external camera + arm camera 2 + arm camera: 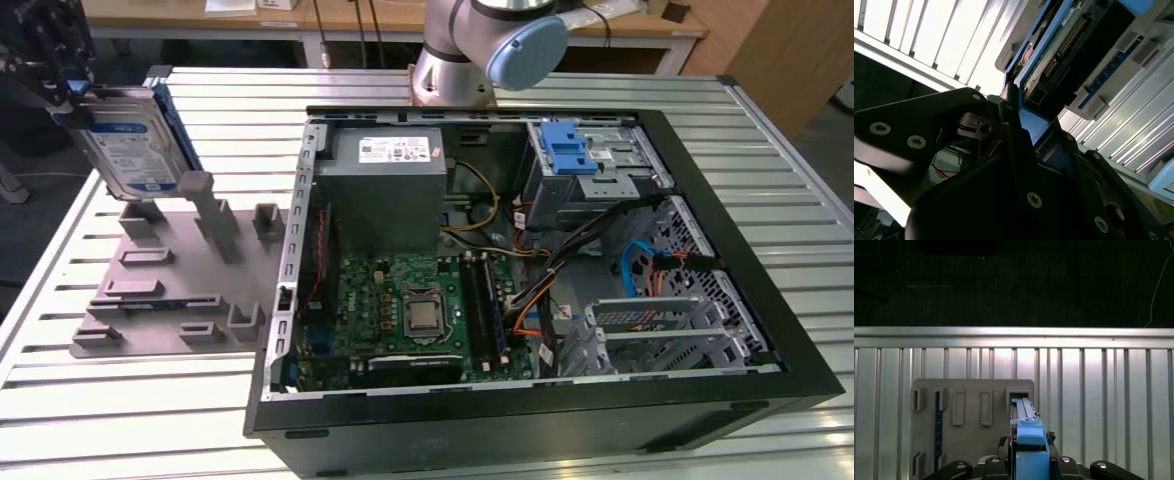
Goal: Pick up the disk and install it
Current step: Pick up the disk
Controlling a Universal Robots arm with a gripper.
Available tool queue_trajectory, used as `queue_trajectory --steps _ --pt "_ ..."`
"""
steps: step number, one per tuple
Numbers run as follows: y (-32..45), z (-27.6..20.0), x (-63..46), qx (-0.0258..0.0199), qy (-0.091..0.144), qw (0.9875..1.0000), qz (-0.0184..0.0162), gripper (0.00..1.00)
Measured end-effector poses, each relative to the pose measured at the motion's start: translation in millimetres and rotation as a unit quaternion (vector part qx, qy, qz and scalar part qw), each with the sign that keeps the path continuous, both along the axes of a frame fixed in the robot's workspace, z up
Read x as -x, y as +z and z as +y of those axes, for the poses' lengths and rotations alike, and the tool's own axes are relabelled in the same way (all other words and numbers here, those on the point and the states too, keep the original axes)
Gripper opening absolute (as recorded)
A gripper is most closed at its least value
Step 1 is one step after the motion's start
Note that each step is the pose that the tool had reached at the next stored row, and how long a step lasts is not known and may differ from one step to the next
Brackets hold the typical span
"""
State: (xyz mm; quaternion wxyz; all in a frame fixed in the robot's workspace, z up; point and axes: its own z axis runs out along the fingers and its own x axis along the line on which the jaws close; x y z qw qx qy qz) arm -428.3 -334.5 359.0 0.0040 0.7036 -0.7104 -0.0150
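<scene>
In the exterior view the disk (131,150) stands upright at the far left, its blue-and-white label facing the camera and a blue rail along its edge. My gripper (60,82) is shut on its upper end. Its lower end is at a slot of the grey holder plate (160,290); whether it still sits in the slot I cannot tell. The first wrist view looks down the disk's blue-railed edge (1026,437) to the holder plate (974,420). The second wrist view shows the disk's circuit-board side (1064,45) clamped between the black fingers (1014,135).
The open computer case (747,380) lies on the slatted metal table (134,420) on the exterior view's right. Inside are a grey power supply (387,190), a motherboard (400,310) and a metal drive cage with a blue latch (574,150). The arm's base (461,60) stands behind the case.
</scene>
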Motion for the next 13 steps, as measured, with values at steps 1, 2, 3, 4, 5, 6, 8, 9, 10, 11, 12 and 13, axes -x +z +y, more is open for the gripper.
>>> queue_trajectory --steps 1,2,3,4,5,6,8,9,10,11,12,13 --pt "1.3 0.0 0.0 0.0 0.0 1.0 0.0 0.36" --pt "2.5 0.0 0.0 -0.0001 0.0 1.0 -0.0001 0.36" --pt "3.5 0.0 0.0 -0.0001 0.0 1.0 -0.0002 0.36" --pt "4.6 0.0 0.0 -0.0002 0.0 1.0 -0.0003 0.36" --pt "5.7 0.0 0.0 -0.0002 0.0 1.0 -0.0003 0.36" --pt "7.0 0.0 0.0 -0.0002 0.0 1.0 -0.0003 0.36" --pt "9.4 0.0 0.0 -0.0002 0.0 1.0 -0.0004 0.36" --pt "10.7 0.0 0.0 -0.0002 0.0 1.0 -0.0004 0.36" --pt "11.8 0.0 0.0 -0.0003 0.0 1.0 -0.0005 0.36" --pt "13.1 0.0 0.0 -0.0003 0.0 1.0 -0.0005 0.36" --pt "14.3 0.0 0.0 -0.0003 0.0 1.0 -0.0006 0.36" --pt "15.8 0.0 0.0 -0.0003 0.0 1.0 -0.0006 0.36"
